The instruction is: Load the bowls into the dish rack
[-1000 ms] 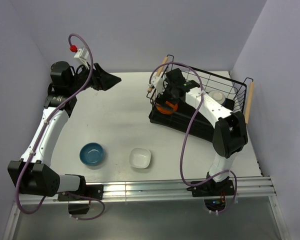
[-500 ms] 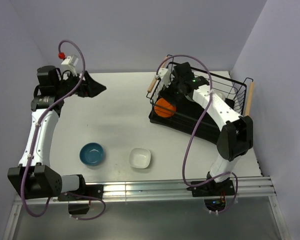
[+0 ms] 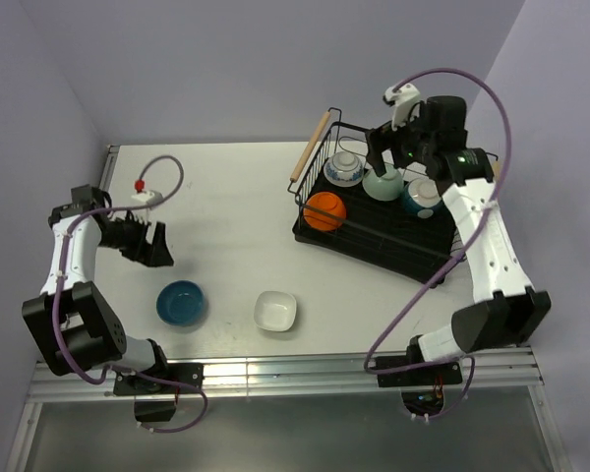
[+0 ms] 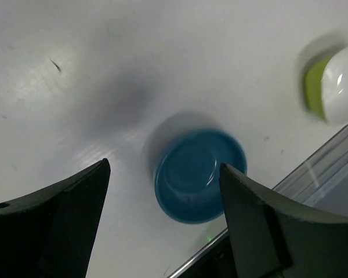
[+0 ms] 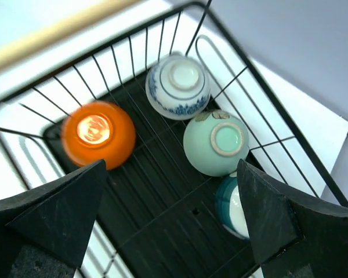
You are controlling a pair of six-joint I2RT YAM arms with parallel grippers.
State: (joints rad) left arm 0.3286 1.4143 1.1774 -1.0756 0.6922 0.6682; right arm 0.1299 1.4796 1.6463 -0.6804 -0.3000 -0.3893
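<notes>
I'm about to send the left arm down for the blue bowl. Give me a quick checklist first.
1. Left gripper open and empty: ok.
2. Round blue ceramic bowl upright on the white table: ok.
3. Blue bowl centred between the fingers: not ok, it sits toward one finger in the left wrist view.
4. Squarish white bowl apart from the blue one: ok.
5. Right gripper open, empty, above the black wire dish rack: ok.
6. Free floor space in the rack: ok.

White arm links [image 3: 487,236], black joints [image 3: 494,320], black jaws, looping purple cables [image 3: 454,70]
</notes>
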